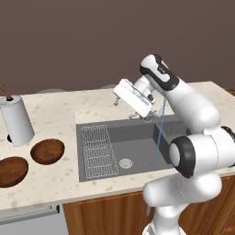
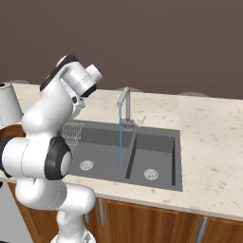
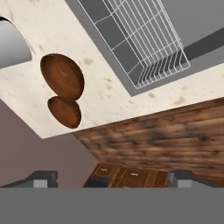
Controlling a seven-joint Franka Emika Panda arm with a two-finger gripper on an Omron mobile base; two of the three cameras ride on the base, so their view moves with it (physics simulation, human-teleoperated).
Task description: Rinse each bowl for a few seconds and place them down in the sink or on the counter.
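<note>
In the left base view, two shallow round bowls of dark reddish-brown wood sit on the beige speckled counter [image 1: 55, 110], both to the left of the sink [image 1: 137, 149]. The nearer bowl [image 1: 47, 151] lies close to the sink's left rim; the farther bowl [image 1: 12, 171] lies just beyond it, toward the counter's front edge, the two side by side but apart. A white cylinder [image 1: 16, 120] with a brown stick stands on the counter just behind them. The gripper [image 1: 118, 100] hangs above the sink's back rim, well apart from both bowls and holding nothing. A thin blue stream of water [image 1: 159, 128] falls into the sink.

In the right base view, the sink is a dark grey double basin with a wire grid [image 2: 73, 130] in its left part and a curved grey faucet [image 2: 124, 103] at its back — the water runs from the spout down into the left basin, beside the divider.

In the hand view, both bowls appear on the counter away from the sink's grid — the larger-looking one [image 3: 62, 76] overlapping the smaller [image 3: 64, 111] in this angle, so I cannot tell here whether they touch. The two dark finger tips [image 3: 41, 178] stand far apart at the bottom, jaws spread wide, with nothing between them.
</note>
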